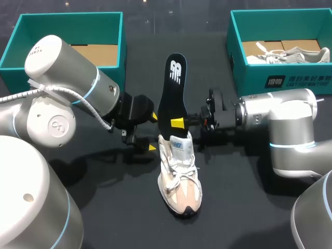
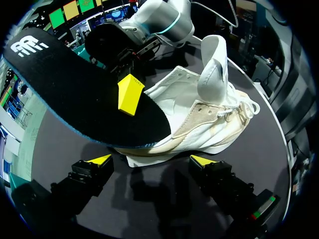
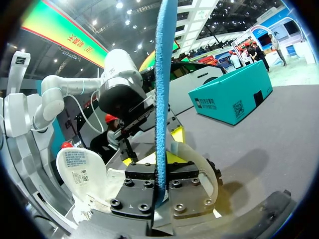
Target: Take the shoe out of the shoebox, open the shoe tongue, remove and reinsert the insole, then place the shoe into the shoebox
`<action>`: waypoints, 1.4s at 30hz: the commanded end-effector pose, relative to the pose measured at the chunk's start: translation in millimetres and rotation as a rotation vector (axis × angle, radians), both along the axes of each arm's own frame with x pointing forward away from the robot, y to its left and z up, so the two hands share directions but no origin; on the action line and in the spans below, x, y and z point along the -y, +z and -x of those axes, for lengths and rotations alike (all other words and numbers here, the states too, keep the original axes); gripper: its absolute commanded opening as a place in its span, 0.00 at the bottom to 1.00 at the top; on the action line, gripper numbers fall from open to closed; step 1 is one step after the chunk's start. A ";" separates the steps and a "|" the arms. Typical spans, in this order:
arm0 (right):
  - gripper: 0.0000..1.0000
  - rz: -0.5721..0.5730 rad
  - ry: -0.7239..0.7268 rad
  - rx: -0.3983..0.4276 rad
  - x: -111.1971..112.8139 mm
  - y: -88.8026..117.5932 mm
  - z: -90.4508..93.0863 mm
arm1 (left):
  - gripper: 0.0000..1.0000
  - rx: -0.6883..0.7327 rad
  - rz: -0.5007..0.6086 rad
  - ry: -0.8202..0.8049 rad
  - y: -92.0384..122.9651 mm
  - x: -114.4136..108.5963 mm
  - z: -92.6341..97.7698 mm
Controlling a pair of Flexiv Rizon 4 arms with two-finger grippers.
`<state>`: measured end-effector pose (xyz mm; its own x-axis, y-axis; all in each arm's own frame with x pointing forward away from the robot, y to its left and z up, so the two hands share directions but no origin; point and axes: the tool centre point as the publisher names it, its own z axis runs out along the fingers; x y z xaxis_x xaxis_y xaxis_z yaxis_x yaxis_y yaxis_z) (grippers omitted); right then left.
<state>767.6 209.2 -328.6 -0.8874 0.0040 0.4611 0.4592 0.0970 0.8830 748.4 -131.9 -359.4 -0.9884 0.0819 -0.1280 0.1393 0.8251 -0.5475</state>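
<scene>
Right fingers are clamped on the black insole, which stands edge-on between them. The insole's lower end is at the collar of the shoe, just under these fingers; cannot tell if it is inside. Left fingers are spread wide and empty, just beside the shoe's heel. The shoe sits on its sole on the desk, tongue raised. Farther off, the left shoebox lies past the left fingers. The right shoebox, past the right fingers, holds a second shoe.

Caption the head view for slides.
Right gripper, jaws shut on the black insole over the shoe; left gripper, jaws open, beside.
</scene>
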 end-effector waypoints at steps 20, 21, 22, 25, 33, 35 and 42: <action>0.00 -0.001 0.009 0.001 3.0 -18.5 21.1 | 1.00 0.002 -0.001 0.000 -0.5 0.3 0.4; 0.00 -0.001 0.008 0.001 3.3 -18.7 21.8 | 1.00 0.002 -0.001 0.000 -0.5 0.3 0.4; 0.00 0.001 0.007 0.000 3.5 -18.8 22.5 | 1.00 0.002 -0.001 0.000 -0.5 0.3 0.4; 0.00 0.015 0.009 -0.003 3.8 -19.0 25.0 | 1.00 0.002 -0.001 0.000 -0.5 0.3 0.4; 0.00 0.029 0.032 0.002 4.7 -17.0 32.0 | 1.00 0.002 -0.001 0.000 -0.5 0.3 0.4; 0.00 0.026 0.035 0.000 5.7 -16.7 34.1 | 1.00 0.002 -0.001 0.000 -0.5 0.3 0.4; 0.00 0.043 0.036 -0.032 8.0 -22.9 39.5 | 1.00 0.002 -0.001 0.000 -0.5 0.3 0.4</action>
<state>735.3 202.1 -340.6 -0.8745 -0.0102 0.4849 0.4782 0.1481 0.8657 748.4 -131.9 -359.4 -0.9884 0.0819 -0.1280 0.1392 0.8251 -0.5475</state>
